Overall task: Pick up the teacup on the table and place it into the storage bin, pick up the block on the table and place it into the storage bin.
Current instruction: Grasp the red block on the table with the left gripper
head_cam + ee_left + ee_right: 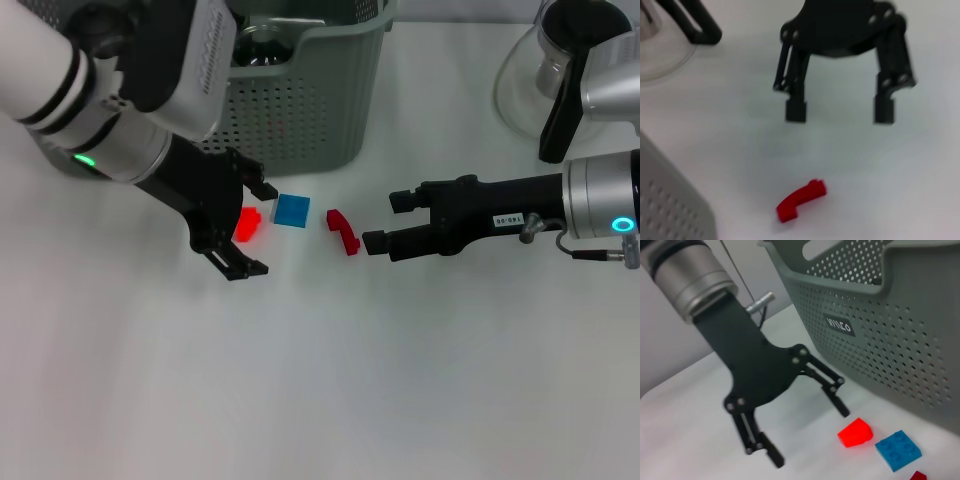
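A white table is filling the head view, and the grey-green storage bin with perforated sides is standing at its far edge, its black label showing in the right wrist view. A clear glass pitcher with a black handle is sitting at the far right corner, well apart from the bin. The left gripper is hanging low over the table just in front of the bin, its jaws spread wide and holding nothing, with the bright red block lying on the table below its open fingers. The right gripper is reaching in from the right, slanting down above the table, its jaws also apart and empty, the fingertips just beside a dark red curved piece without closing on it. A blue studded block is resting between the two red pieces, near the foot of the bin. Something dark and rounded is sitting inside the bin, too hidden to identify.
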`<move>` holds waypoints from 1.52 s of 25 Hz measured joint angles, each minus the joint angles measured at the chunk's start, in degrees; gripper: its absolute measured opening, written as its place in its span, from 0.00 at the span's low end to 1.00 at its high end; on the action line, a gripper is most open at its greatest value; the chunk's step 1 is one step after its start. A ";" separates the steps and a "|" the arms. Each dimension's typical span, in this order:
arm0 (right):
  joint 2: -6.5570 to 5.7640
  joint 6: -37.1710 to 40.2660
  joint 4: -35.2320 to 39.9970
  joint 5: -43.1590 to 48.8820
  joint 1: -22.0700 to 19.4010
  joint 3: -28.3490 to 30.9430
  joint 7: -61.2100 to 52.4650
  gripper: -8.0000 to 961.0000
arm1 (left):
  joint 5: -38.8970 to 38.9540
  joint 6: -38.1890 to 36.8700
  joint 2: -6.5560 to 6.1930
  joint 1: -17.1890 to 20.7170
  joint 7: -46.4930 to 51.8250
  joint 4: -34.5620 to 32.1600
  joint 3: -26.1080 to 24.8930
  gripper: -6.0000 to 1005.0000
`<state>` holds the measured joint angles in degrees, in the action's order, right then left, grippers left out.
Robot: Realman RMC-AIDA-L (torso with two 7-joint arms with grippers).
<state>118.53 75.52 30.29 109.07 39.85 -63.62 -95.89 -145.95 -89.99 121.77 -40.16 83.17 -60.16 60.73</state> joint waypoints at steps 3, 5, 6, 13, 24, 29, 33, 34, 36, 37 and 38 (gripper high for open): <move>0.07 -0.03 -0.15 0.01 -0.11 -0.01 0.10 0.95 | -1.41 2.92 0.05 -0.89 -0.07 2.56 0.13 0.94; 0.12 -0.03 -0.36 0.00 -0.12 -0.01 0.25 0.95 | -2.12 4.56 0.25 -1.06 -0.15 3.26 0.15 0.94; 0.12 -0.05 -0.43 0.01 -0.14 -0.01 0.30 0.95 | -2.45 5.51 0.35 -1.07 -0.17 3.47 0.19 0.95; 0.12 -0.12 -0.50 0.01 -0.29 -0.01 0.41 0.95 | -3.92 10.44 0.66 -1.11 -0.20 5.89 1.61 0.95; 0.19 -0.12 -0.19 0.00 -0.41 -0.20 0.51 0.95 | -4.21 12.29 0.83 -1.15 -0.07 6.16 2.33 0.94; 0.21 -0.12 -0.28 0.00 -0.50 -0.19 0.52 0.95 | -5.42 12.67 0.91 -1.15 0.00 6.20 2.90 0.95; 0.21 -0.11 -0.29 0.00 -0.56 -0.14 0.53 0.95 | -5.60 12.76 1.02 -1.05 -0.05 6.26 3.15 0.94; 0.21 -0.12 -0.29 0.00 -0.56 -0.14 0.53 0.95 | -5.60 12.81 1.06 -1.03 -0.10 6.41 3.16 0.94; 0.25 -0.12 -0.28 0.00 -0.56 -0.16 0.53 0.95 | -5.63 13.15 1.10 -1.09 -0.12 6.79 3.20 0.93; 0.28 -0.11 -0.27 0.00 -0.56 -0.17 0.53 0.95 | -5.66 13.49 1.12 -1.15 -0.15 7.10 3.35 0.92; 0.29 -0.12 -0.27 0.00 -0.56 -0.17 0.53 0.95 | -5.68 13.73 1.12 -1.16 -0.15 7.25 3.44 0.92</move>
<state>118.82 75.41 30.02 109.07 39.29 -63.79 -95.35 -151.63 -76.26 122.89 -41.32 83.02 -52.91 64.17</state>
